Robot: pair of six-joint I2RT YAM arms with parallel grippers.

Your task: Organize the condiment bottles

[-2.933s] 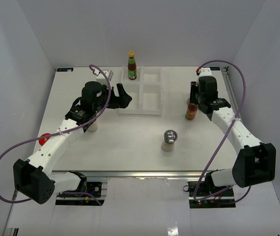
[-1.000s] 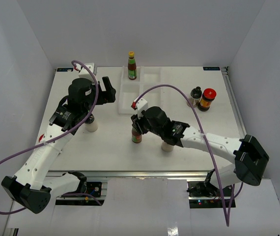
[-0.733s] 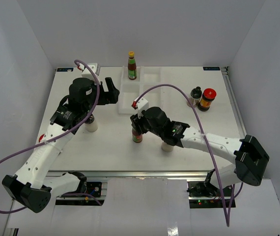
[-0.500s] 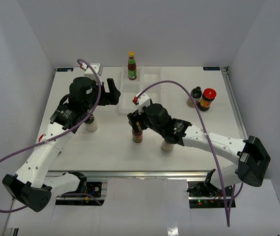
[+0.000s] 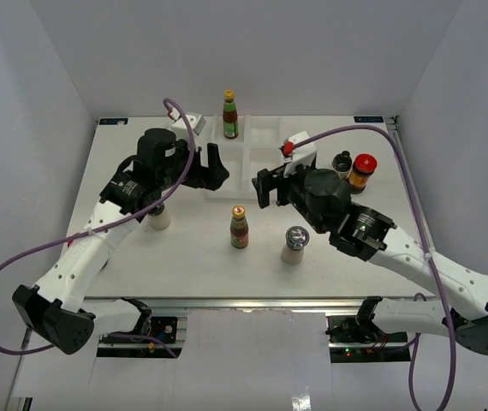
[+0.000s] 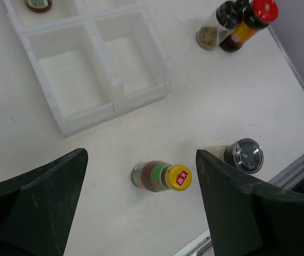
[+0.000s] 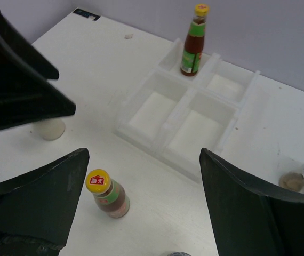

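A slim red sauce bottle [image 5: 239, 228] with a yellow cap stands upright and free on the table in front of the white tray [image 5: 280, 171]. My right gripper [image 5: 265, 188] hangs open up and to the right of it, holding nothing. In the right wrist view the bottle [image 7: 108, 193] stands low, beside the left finger. My left gripper [image 5: 214, 171] hovers open over the tray's left front corner, and its wrist view looks down on the bottle [image 6: 160, 176]. A second sauce bottle [image 5: 229, 115] stands in the tray's back left compartment. The grey-lidded shaker [image 5: 294, 245] stands right of the free bottle.
A black-capped shaker [image 5: 342, 164] and a red-lidded amber jar [image 5: 363, 172] stand together at the right, behind my right arm. A pale container [image 5: 158, 218] sits partly under my left arm. The tray's other compartments [image 7: 201, 132] hold nothing.
My right gripper opened, let go of the sauce bottle, and drew back up and to the right. The bottle stays standing. My left gripper swung right toward the tray.
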